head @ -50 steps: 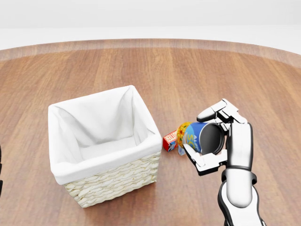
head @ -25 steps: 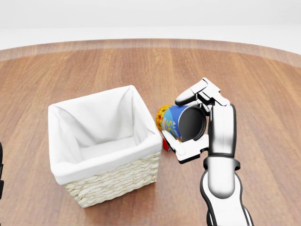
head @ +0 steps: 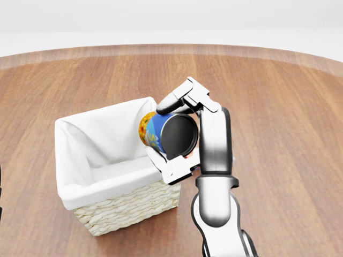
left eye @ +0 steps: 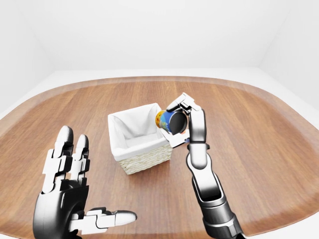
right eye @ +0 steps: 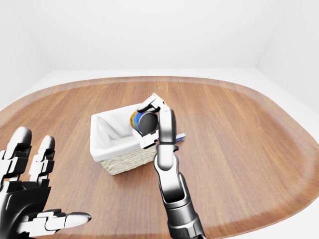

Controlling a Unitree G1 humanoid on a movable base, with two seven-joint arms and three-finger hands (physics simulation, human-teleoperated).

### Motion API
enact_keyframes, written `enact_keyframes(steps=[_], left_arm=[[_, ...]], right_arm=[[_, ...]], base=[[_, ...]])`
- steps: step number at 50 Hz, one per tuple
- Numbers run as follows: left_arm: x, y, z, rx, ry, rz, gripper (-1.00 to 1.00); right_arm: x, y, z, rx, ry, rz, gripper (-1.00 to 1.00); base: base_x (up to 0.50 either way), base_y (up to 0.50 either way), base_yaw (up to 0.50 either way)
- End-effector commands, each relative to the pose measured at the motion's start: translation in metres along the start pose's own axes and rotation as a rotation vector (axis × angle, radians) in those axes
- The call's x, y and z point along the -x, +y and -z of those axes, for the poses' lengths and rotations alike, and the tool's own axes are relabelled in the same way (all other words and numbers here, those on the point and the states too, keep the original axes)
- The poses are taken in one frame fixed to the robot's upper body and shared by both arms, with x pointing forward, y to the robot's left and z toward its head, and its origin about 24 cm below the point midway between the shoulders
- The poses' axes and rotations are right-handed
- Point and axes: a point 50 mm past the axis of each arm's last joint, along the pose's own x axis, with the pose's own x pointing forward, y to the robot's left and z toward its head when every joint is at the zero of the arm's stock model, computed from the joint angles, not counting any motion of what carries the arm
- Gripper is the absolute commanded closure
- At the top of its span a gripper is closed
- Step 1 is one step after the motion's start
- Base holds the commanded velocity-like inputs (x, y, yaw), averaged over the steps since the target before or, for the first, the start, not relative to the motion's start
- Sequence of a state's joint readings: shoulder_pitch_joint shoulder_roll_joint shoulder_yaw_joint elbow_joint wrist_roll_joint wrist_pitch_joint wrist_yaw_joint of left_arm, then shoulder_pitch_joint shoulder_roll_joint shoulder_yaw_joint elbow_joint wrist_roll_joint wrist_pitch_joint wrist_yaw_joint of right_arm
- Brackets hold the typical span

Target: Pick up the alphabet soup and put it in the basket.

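The alphabet soup can (head: 154,130) has a blue and yellow label, and its dark end faces the camera. It lies on its side in my right hand (head: 158,131), whose fingers (head: 185,96) are shut over its top with the thumb under it. Hand and can hang over the right rim of the basket (head: 128,206), a square wicker one with a white cloth lining and nothing inside. My left hand (left eye: 87,181) is low at the left of the left-eye view. It is open with the fingers spread, far from the basket.
The basket stands on a large round wooden table (left eye: 259,134). A small red and blue box (right eye: 180,135) lies on the wood just right of the basket, mostly hidden behind my right wrist. White floor and walls lie beyond the table's edge.
My right hand has carried the can up and to the left, from the table right of the basket to over the basket's right rim. The basket has not moved.
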State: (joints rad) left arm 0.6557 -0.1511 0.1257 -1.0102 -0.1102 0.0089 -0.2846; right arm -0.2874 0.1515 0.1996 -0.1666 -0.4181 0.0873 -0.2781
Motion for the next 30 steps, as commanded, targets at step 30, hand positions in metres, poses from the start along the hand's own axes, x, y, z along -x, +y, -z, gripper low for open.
enact_keyframes(steps=[30], left_arm=[[0.005,0.002,-0.006,0.014,-0.010,0.015,-1.00]], right_arm=[[-0.031,0.061,-0.027,0.101,-0.083,-0.026,1.00]], base=[[0.00,0.00,0.00]])
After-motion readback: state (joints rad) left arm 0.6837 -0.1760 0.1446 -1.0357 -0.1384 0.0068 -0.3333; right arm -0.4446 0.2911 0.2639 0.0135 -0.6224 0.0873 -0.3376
